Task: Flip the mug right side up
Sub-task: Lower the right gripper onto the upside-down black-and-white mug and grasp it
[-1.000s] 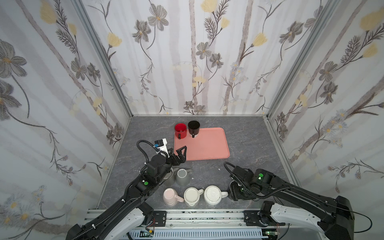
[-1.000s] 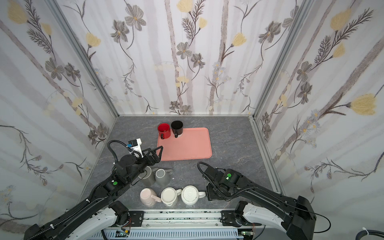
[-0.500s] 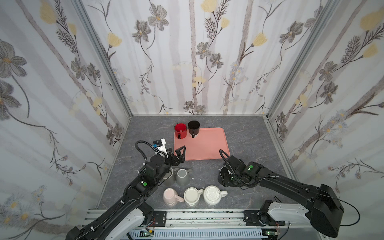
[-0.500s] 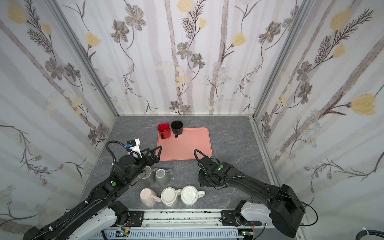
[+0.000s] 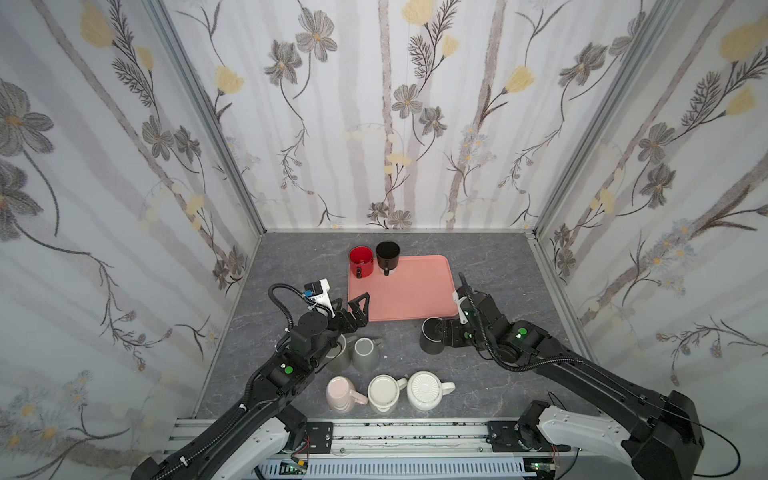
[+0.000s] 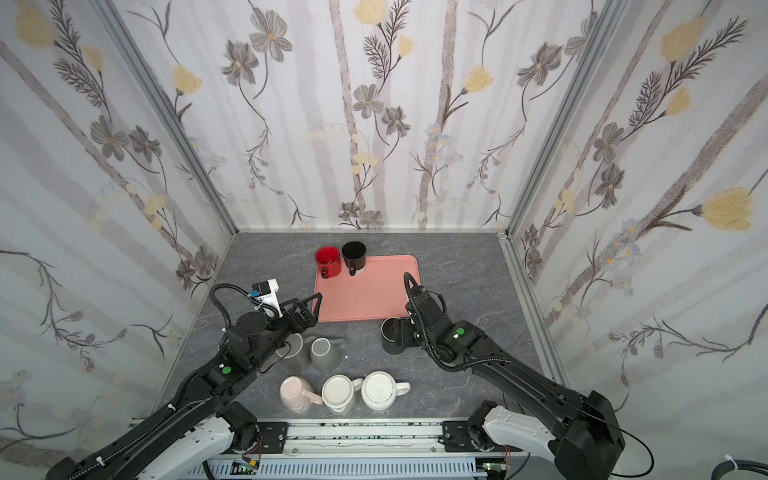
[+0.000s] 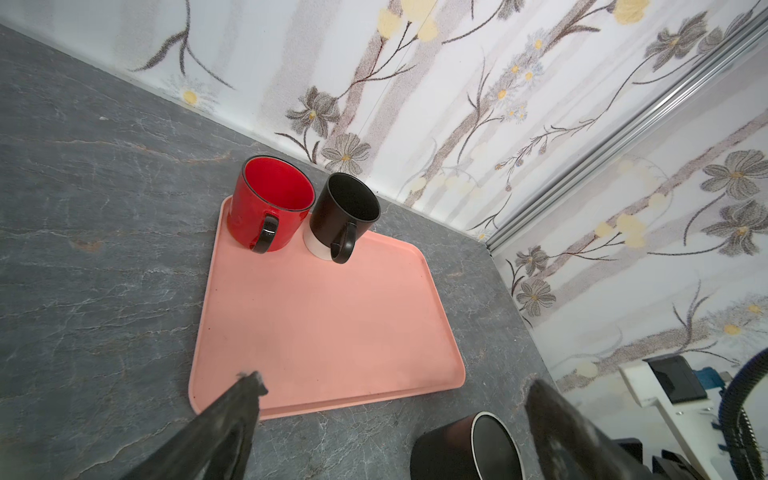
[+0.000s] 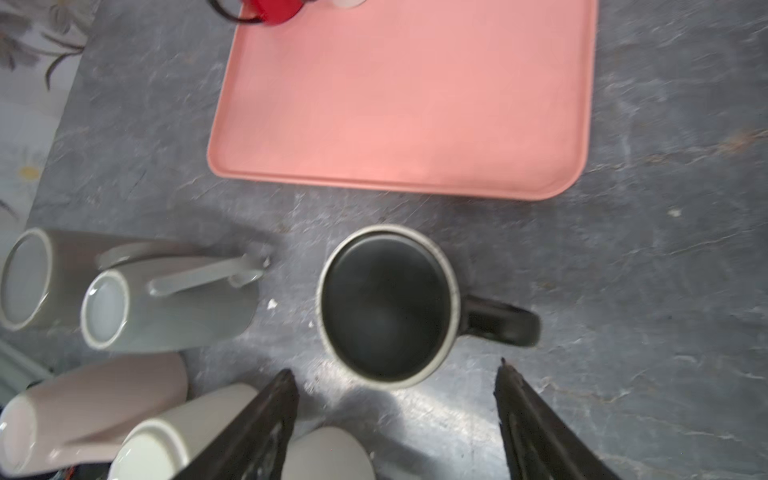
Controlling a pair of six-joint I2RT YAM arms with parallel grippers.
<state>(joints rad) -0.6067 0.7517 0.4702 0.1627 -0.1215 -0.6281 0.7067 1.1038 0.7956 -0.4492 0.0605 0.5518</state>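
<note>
The dark mug [image 8: 386,307] is held above the grey table by the right gripper, mouth up, with a matte black interior and a pale speckled rim. In both top views it is just off the 5 o'clock corner of the pink tray [image 5: 415,299], apart from it. The right gripper [image 8: 395,368] is holding the mug and carrying it along. The left gripper [image 7: 392,380] is spread wide and empty, hovering near the tray's 8 o'clock corner above two grey mugs [image 5: 353,353] standing upside down. The right wrist view shows me the mug's handle and its open mouth; in the top views the handle is hidden behind the right arm. The left wrist view and both top views show the red mug [image 7: 270,203] and black mug [image 7: 345,216] upright at the tray's 11 o'clock corner. Compared with one second ago, the right arm is farther from the front rail and nearer the tray; the left arm has barely moved.
</note>
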